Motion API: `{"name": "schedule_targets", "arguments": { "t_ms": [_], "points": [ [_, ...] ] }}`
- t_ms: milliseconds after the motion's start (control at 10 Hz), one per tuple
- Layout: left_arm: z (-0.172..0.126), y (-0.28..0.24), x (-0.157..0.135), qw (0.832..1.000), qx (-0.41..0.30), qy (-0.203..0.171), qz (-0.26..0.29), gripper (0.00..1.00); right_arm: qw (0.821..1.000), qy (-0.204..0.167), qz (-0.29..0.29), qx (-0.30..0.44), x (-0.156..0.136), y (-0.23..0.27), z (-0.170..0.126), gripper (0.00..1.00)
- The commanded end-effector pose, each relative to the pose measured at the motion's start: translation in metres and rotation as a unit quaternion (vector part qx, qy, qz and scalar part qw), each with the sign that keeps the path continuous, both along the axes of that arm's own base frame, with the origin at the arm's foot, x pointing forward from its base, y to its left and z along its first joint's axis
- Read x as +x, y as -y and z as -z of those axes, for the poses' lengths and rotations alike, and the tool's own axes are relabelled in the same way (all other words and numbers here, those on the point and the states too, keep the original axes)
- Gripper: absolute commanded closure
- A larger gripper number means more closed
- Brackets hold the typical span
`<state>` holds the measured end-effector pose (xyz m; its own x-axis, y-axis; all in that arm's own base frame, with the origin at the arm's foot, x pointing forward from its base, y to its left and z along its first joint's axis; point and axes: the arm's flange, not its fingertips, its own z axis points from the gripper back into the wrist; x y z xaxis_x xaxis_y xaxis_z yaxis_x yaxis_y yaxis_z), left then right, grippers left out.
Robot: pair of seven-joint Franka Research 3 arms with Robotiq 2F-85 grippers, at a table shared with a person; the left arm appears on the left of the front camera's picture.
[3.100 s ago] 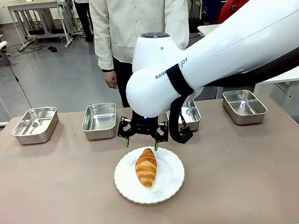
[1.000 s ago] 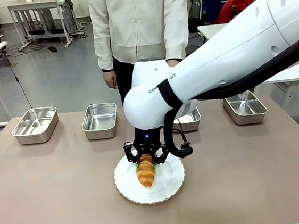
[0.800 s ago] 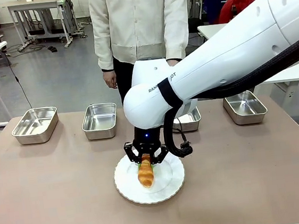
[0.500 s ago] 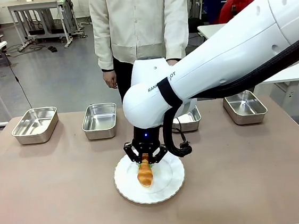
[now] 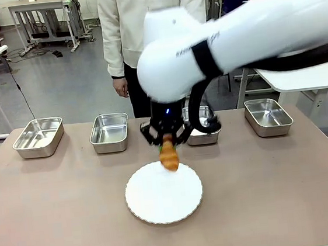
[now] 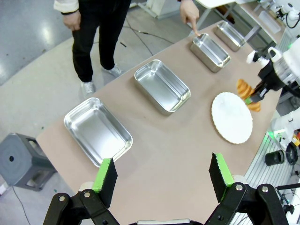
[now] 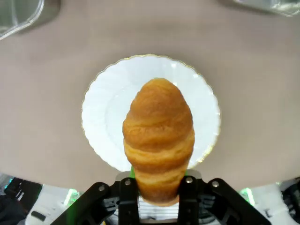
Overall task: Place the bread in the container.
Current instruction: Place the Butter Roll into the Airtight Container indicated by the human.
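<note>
bread (image 5: 169, 156) gripped in right jaws above white plate's (image 5: 155, 209) far rim; left jaws wide.

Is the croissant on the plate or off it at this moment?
Off it: the croissant hangs in the right hand, above the bare white plate.

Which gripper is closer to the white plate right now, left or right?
Right. The right gripper, shut on the bread, hangs just above the plate's far rim. The left gripper is open, high and well off beyond the table's end.
</note>
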<state>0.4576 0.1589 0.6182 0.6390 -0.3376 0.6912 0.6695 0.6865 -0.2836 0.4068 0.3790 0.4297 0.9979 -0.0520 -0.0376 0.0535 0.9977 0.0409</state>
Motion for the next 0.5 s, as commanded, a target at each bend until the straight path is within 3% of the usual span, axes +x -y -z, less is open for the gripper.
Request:
{"name": "schedule_targets", "arguments": {
  "t_ms": [0, 200, 400],
  "points": [
    [-0.001, 0.001, -0.002, 1.000, -0.009, 0.006, 0.001, 0.00, 0.999, 0.018, -0.040, -0.020, 0.018, 0.021, -0.040, 0.67],
    [-0.001, 0.001, -0.002, 1.000, -0.009, 0.006, 0.001, 0.00, 0.996, 0.037, -0.070, -0.039, 0.048, 0.051, -0.074, 0.67],
    [-0.001, 0.001, -0.002, 1.000, -0.009, 0.006, 0.001, 0.00, 0.996, 0.029, -0.078, -0.041, 0.087, 0.083, -0.080, 0.67]
  ]
}}
